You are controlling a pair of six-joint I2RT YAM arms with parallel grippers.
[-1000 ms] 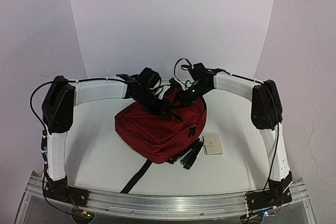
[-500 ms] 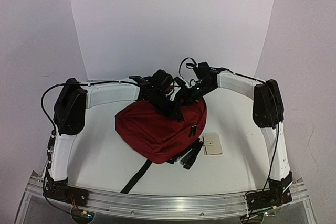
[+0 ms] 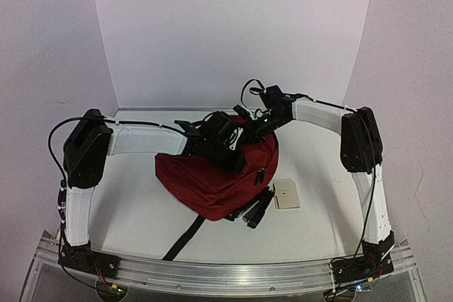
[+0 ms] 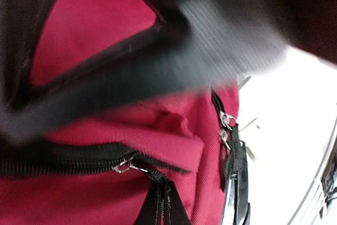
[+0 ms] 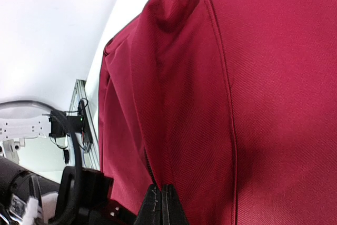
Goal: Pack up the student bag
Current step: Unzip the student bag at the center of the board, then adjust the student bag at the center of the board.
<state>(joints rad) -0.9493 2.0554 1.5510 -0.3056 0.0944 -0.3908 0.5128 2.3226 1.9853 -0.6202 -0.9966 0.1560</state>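
Left arm (image 3: pixel 138 139): elbow has sunk, wrist has come forward and down onto the bag's far top since a second ago
Left gripper (image 3: pixel 233 158): clenched against the fabric; fingers sharp in its wrist view, closed on the zipper pull's cord
Student bag (image 3: pixel 212 185): lying mid-table (image 3: pixel 134 203), straps trailing toward the near edge
Zipper (image 4: pixel 124 166): pull sits on the black track; judged step is opening the bag for packing, with the pull already held and drawn along, so the next move is to let it go
Right gripper (image 5: pixel 160 205): pinched on a fold of bag fabric
Right arm (image 3: pixel 318 112): all but unmoved from the earlier frame
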